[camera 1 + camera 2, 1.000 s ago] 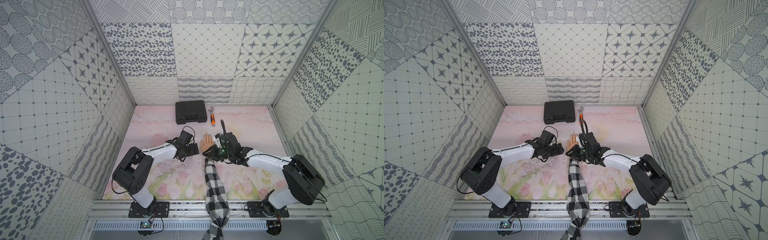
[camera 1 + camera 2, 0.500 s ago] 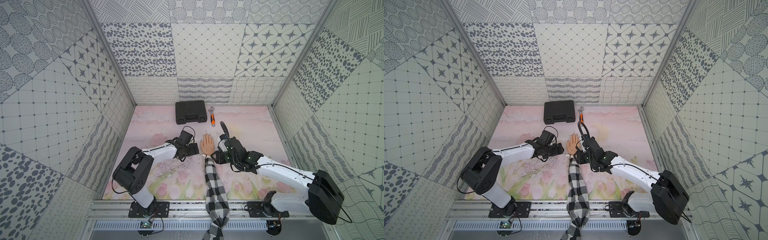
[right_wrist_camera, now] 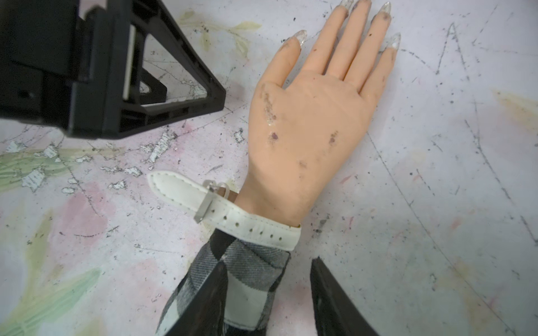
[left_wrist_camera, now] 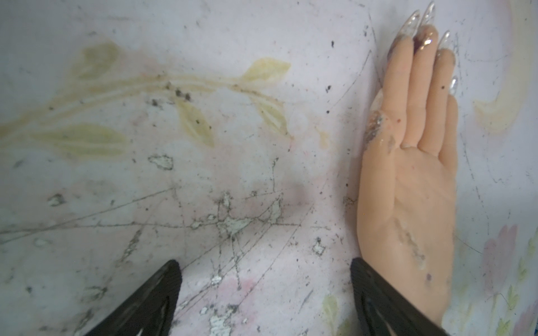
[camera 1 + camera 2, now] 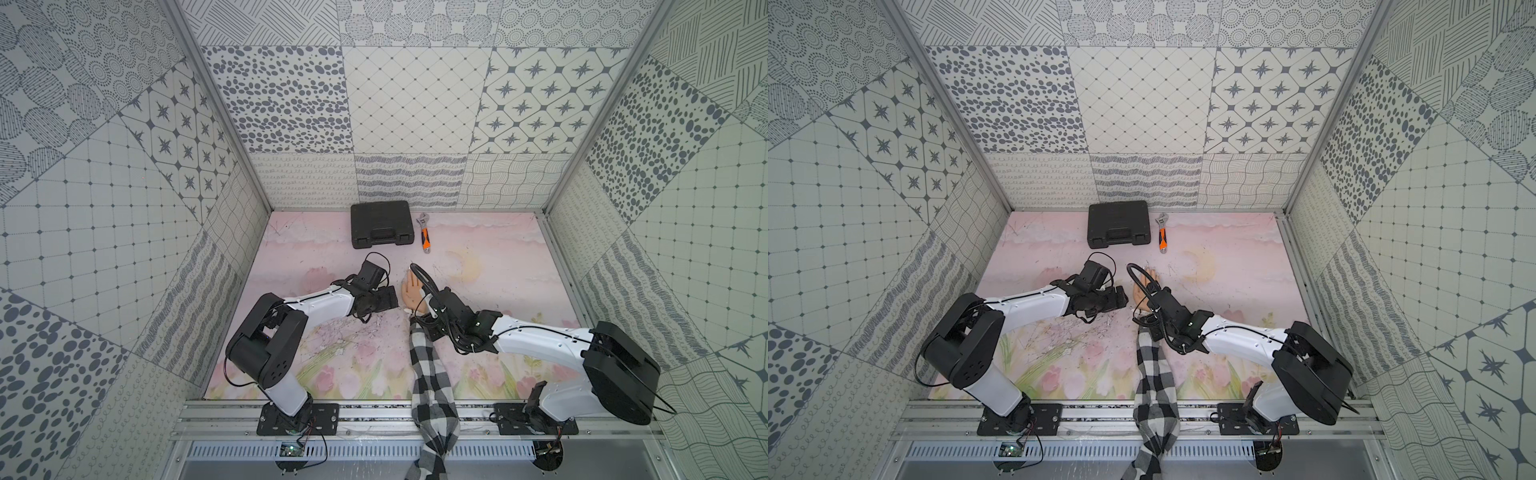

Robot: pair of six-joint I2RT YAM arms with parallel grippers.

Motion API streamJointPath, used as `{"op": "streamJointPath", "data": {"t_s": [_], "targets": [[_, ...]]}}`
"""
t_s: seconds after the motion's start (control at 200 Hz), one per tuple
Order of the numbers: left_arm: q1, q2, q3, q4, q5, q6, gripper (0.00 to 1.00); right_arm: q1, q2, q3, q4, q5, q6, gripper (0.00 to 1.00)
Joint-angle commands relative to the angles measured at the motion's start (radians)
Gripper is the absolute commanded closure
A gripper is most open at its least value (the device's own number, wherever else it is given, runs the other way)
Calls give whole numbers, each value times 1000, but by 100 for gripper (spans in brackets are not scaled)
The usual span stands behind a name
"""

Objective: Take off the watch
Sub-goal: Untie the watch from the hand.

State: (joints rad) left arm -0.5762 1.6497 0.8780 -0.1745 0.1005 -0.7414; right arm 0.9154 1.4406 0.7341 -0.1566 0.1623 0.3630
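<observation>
The watch is strapped on the mannequin hand's wrist by its white strap. The strap's tail pokes out past the metal buckle, and the face is hidden. In both top views the hand lies flat, fingers towards the back. My right gripper is open above the checked sleeve just in front of the strap, holding nothing. Left of the hand, my left gripper is open and low over the mat, one fingertip at the heel of the palm.
A black tool case and an orange-handled wrench lie by the back wall. The checked sleeve runs from the wrist over the front rail. Patterned walls enclose the scratched floral mat.
My right gripper's jaws have spread wider, and it has drawn back from the wrist to over the sleeve. The left arm has not moved.
</observation>
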Motion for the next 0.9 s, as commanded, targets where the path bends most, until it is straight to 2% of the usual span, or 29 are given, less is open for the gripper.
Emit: {"op": "streamJointPath", "data": {"t_s": [0.0, 0.215, 0.405, 0.595, 0.68, 0.895], "targets": [[5, 20, -3, -92, 25, 3, 8, 11, 50, 58, 77, 20, -33, 51], [4, 16, -8, -88, 27, -1, 8, 14, 119, 105, 91, 23, -43, 54], [5, 18, -9, -85, 30, -2, 8, 15, 115, 109, 61, 32, -55, 76], [5, 22, -10, -78, 36, 0, 8, 15, 62, 84, 27, 56, -63, 90], [5, 24, -8, -74, 37, 0, 8, 14, 46, 81, 13, 59, -69, 100], [5, 26, -8, -71, 42, -3, 8, 14, -1, 87, -3, 97, -70, 100]]}}
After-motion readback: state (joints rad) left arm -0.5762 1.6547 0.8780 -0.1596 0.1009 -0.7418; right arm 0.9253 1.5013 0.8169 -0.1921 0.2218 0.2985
